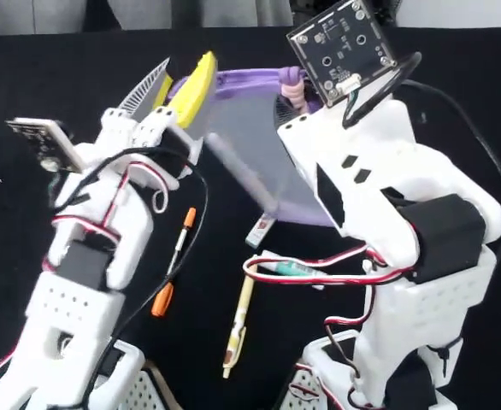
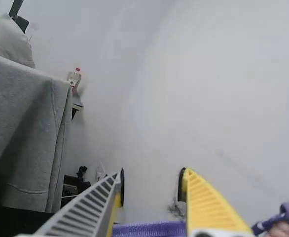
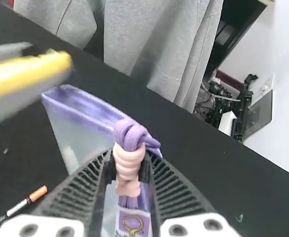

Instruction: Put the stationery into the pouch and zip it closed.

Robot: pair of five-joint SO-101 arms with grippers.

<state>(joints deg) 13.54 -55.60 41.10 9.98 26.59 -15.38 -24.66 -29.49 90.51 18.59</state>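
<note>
At the pouch's far right corner, your right gripper [image 3: 129, 157] is clamped on the knotted pull cord [image 3: 130, 134]. The pouch [image 1: 249, 141], clear with purple trim, is held up over the black table [image 1: 54, 77] between both grippers. At its 10 o'clock corner your left gripper [image 1: 187, 67] has its fingers spread, with the purple rim lying between them. On the table toward the pouch's 6 o'clock lie a small white piece [image 1: 262, 229], a green pen [image 1: 295, 270] and a patterned pen [image 1: 239, 320]. An orange-capped pen [image 1: 179, 248] lies at 7 o'clock.
</note>
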